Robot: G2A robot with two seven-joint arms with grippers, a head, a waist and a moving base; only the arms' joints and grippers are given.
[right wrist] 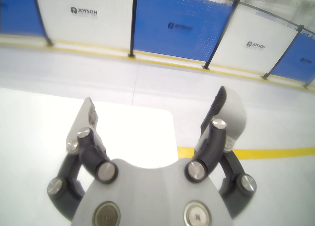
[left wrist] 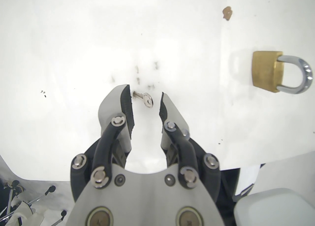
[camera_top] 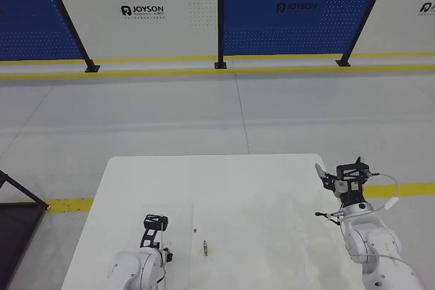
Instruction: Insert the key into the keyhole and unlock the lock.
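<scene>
**While the key lies flat, both sets of fingers stand spread**

Beyond your white worktop (camera_top: 239,188) run yellow floor lines (camera_top: 203,72) and a fence of blue and white panels (right wrist: 182,25). A brown stain (left wrist: 227,12) and dark specks (left wrist: 137,74) mark the surface. Your left gripper (left wrist: 145,91) hangs over the near left part, fingers spread. The small silver key (left wrist: 148,100) lies flat between their tips, blade end just beside one pad. The brass padlock (left wrist: 267,72) lies on its side nearby, toward the middle, both shackle legs seated. Your right gripper (right wrist: 155,94) sits over the far right corner, fingers wide apart.
</scene>
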